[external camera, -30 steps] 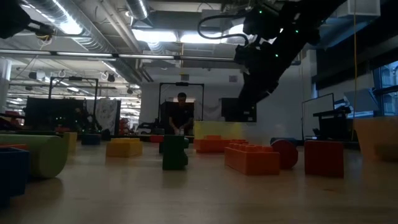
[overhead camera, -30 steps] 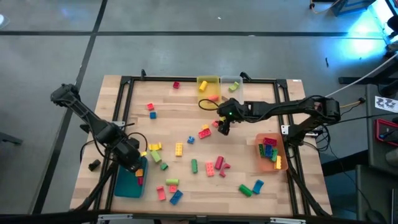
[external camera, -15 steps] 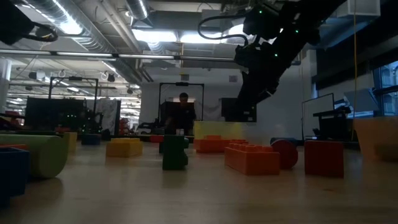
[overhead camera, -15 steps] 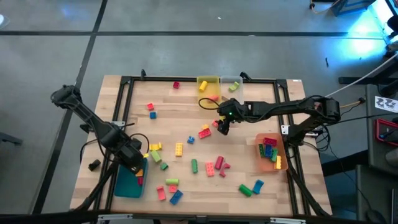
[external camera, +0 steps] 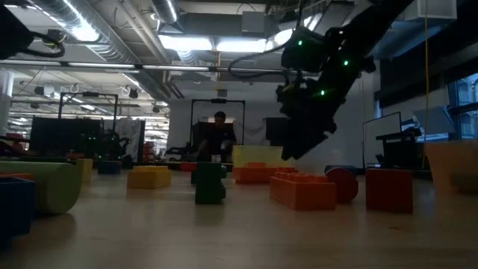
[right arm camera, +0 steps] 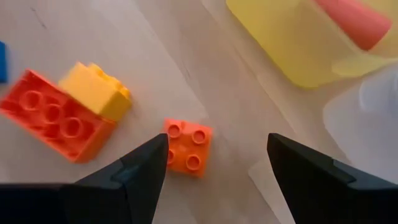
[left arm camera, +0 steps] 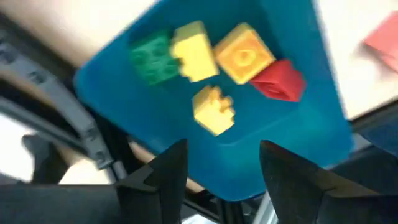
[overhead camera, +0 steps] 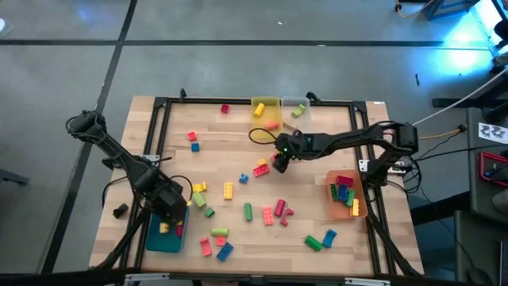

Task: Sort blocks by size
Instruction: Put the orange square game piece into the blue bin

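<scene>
teal bin [left arm camera: 298,81] | motion-blurred | rim cut by frame edge

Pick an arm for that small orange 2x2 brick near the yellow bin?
Right. The right gripper hangs open over the small orange brick; the left gripper, also open, is across the table over the teal bin.

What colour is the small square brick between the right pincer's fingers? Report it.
Orange brick; the right wrist view shows it best.

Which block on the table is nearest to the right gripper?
The small square orange block with four studs. It lies between the open fingers of the right gripper, while the long orange block and the yellow block beside it lie farther off.
</scene>
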`<action>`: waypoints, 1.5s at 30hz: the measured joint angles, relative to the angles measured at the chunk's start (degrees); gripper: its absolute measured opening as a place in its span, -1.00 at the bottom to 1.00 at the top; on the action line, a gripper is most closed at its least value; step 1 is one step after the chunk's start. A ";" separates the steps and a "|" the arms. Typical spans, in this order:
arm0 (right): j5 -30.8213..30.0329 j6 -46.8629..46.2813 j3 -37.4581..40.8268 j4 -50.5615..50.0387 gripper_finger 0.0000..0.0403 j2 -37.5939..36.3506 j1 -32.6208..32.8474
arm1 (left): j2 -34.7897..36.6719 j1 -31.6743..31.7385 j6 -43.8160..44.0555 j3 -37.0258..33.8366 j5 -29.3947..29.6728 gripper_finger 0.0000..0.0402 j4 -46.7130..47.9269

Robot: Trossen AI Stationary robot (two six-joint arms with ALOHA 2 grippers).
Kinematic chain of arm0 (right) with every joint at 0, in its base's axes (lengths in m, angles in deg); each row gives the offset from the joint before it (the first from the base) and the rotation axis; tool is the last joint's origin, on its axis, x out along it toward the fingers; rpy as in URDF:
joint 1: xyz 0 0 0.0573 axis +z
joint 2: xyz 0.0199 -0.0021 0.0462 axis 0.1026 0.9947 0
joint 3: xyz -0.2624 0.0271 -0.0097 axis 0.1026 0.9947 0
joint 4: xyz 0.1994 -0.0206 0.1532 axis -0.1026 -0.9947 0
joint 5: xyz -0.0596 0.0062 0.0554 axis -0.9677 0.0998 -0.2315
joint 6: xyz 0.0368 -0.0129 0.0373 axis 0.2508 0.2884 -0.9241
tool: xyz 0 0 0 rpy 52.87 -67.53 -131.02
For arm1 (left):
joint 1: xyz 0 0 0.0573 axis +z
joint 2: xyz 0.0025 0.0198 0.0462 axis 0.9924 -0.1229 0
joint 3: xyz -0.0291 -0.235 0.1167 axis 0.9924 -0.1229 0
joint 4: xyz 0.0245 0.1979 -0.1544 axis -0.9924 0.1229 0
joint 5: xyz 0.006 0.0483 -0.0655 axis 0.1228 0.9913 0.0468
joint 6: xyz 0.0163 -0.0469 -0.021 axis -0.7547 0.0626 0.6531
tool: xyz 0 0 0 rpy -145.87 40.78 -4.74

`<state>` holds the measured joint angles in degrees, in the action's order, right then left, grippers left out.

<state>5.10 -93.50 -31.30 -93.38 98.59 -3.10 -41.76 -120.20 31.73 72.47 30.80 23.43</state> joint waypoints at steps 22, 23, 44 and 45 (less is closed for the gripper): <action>4.10 -1.70 -0.02 2.72 0.37 3.51 0.00 | 0.02 0.22 0.23 0.00 4.81 -0.14 -4.79; 4.46 -1.70 -0.02 2.83 0.37 3.51 0.00 | 0.02 0.22 0.22 0.00 5.35 -0.14 -4.80; 4.71 -4.32 -2.66 -3.18 0.37 3.33 0.26 | 0.02 0.22 0.14 0.02 8.02 -0.14 -4.82; 4.58 -4.58 -2.44 -2.87 0.37 3.33 0.68 | 0.02 0.22 0.14 0.02 8.40 -0.14 -4.83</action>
<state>9.68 -98.09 -33.74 -96.25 101.93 -2.42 -41.74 -119.98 31.88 72.49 39.19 18.60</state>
